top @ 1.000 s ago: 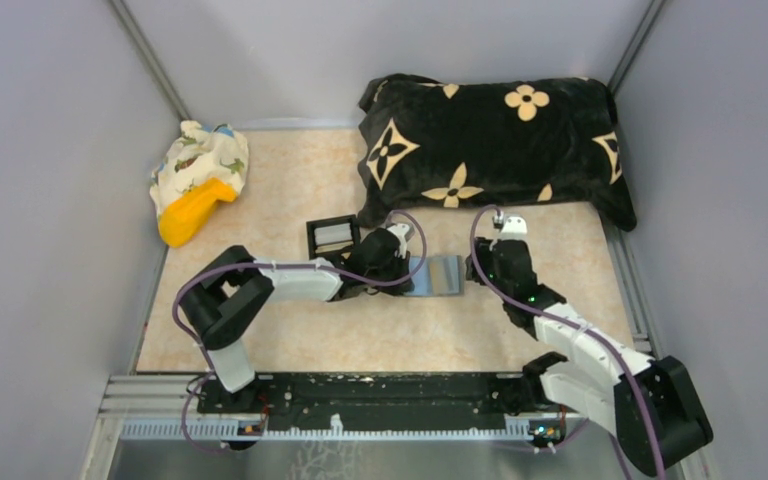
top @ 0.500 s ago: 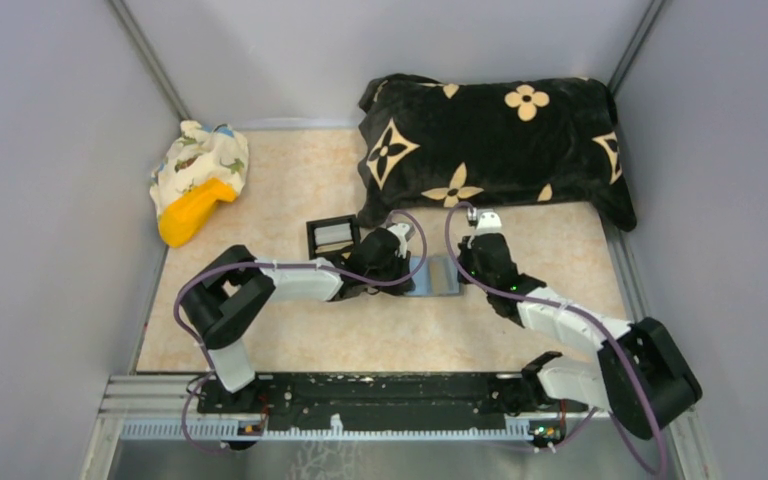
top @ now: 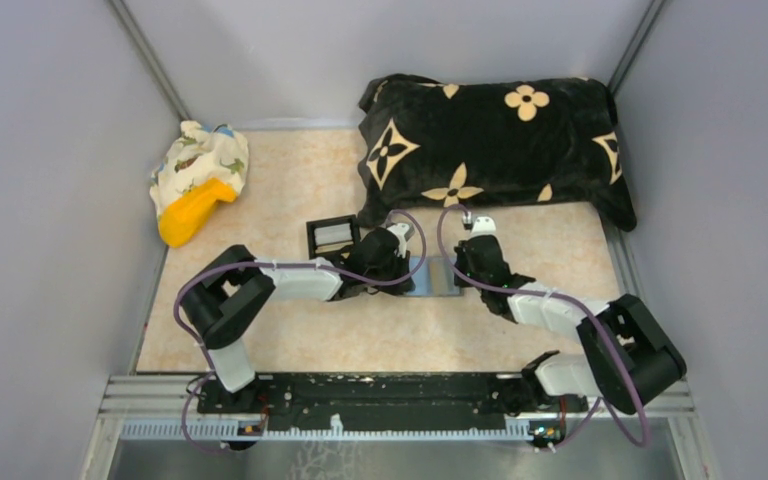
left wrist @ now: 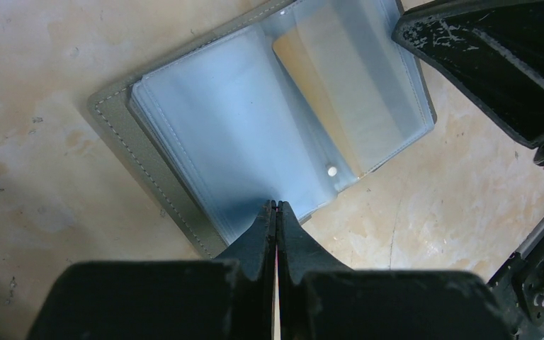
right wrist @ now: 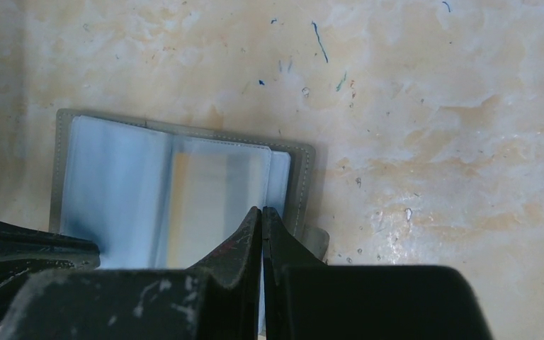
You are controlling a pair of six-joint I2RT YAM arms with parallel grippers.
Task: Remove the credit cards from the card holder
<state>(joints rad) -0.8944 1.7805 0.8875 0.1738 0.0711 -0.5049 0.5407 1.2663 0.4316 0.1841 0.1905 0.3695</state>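
Pressing left gripper [left wrist: 276,207], jaws closed with nothing visibly held, onto near edge of open grey card holder [left wrist: 205,120]; setting right gripper [right wrist: 262,211], equally closed, on its opposite page. Probably pinning it flat on counter [left wrist: 35,85], exposing tan card [left wrist: 333,92] behind clear plastic.

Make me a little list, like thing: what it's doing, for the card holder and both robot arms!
card holder: lying open on the table, clear bluish sleeves showing
card: tan, inside a sleeve, not out yet
left end effector: shut, tips at the holder's sleeve edge
right end effector: shut, tips at the holder's other side
behind them: black flowered pillow
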